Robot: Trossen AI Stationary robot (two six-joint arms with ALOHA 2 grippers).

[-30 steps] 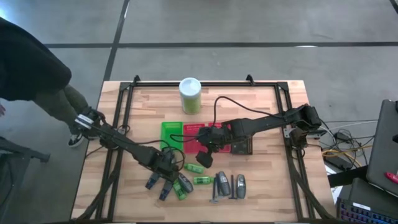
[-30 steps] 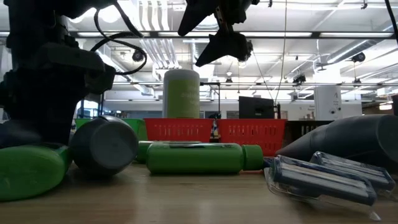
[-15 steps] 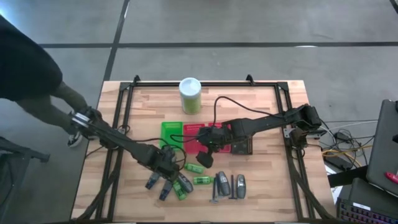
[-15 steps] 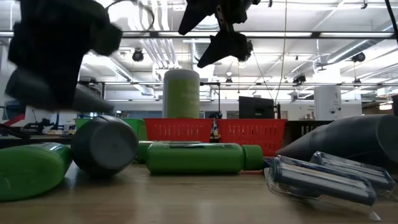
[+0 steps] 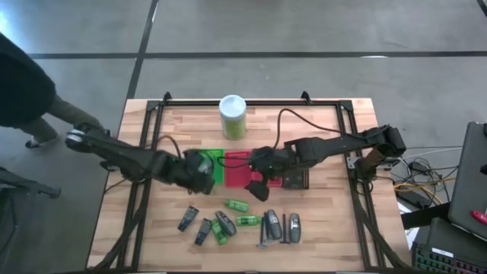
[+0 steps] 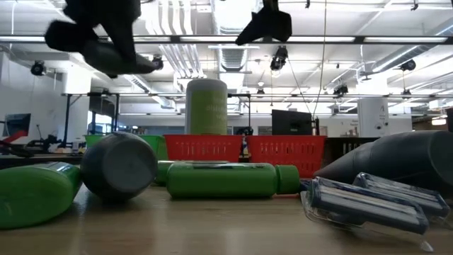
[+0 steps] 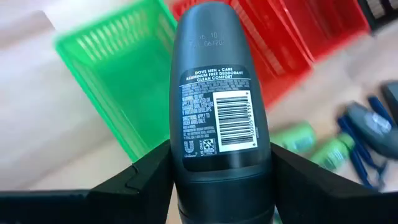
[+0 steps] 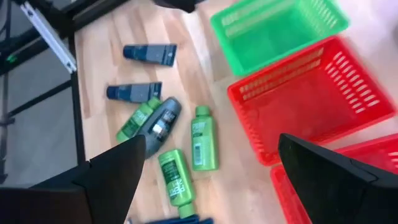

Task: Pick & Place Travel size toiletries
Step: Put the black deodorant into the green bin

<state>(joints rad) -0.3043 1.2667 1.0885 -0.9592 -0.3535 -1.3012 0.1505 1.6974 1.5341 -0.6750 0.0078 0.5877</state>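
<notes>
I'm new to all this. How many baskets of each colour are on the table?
Green basket: 1
Red baskets: 2
Black basket: 1
Total: 4

One camera hangs overhead, looking straight down on the whole wooden bench [image 5: 319, 129]. Another sits at bench-top height, close to the toiletries, facing the room. Each wrist camera looks down close; both share the green slotted plastic basket [image 7: 124, 74] [image 8: 280, 28].
</notes>
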